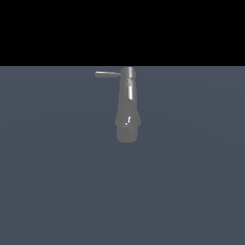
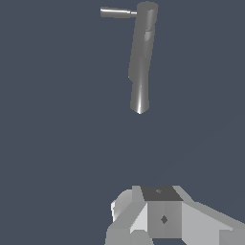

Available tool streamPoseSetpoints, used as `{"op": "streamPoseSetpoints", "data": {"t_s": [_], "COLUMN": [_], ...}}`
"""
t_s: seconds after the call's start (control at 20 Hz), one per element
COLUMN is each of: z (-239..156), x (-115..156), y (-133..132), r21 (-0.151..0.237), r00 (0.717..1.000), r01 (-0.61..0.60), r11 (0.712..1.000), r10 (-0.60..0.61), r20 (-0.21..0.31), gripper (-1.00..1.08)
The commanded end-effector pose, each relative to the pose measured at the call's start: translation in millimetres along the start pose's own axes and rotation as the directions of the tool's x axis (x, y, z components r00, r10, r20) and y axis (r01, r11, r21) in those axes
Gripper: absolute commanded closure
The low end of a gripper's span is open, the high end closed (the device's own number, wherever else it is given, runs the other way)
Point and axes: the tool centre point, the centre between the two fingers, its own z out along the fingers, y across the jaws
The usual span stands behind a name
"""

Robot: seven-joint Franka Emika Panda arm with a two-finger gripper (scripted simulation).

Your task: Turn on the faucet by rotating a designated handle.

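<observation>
Polished metal faucet on a flat grey-blue surface (image 1: 57, 182)

The faucet (image 1: 128, 107) widens to a rounded end; its thin handle (image 1: 107, 74) juts sideways. Whether the fingers (image 2: 162, 217) are clenched cannot be told.

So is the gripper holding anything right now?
Nothing is held. The gripper is well apart from the faucet and its handle.

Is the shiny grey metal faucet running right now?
Cannot tell; no water shows at the shiny grey metal faucet, and its thin lever sticks sideways, untouched.
</observation>
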Motion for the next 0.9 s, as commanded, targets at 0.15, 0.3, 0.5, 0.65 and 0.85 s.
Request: {"op": "streamPoseSetpoints", "data": {"t_s": [0.15, 0.3, 0.5, 0.65, 0.85], "z": [1.1, 4.2, 6.7, 6.4, 6.4], "x": [-0.7, -2.7, -3.8, -4.0, -3.5], "y": [1.1, 4.2, 6.7, 6.4, 6.4], "r21": [0.004, 0.017, 0.027, 0.025, 0.026], "r00": [1.0, 0.999, 0.998, 0.999, 0.999], "r01": [-0.004, -0.017, -0.03, -0.027, -0.029], "r11": [1.0, 1.0, 0.999, 0.999, 0.999], "r10": [0.004, 0.017, 0.029, 0.026, 0.028], "r20": [0.008, 0.03, 0.048, 0.045, 0.046], "gripper": [1.08, 1.08, 1.08, 1.08, 1.08]}}
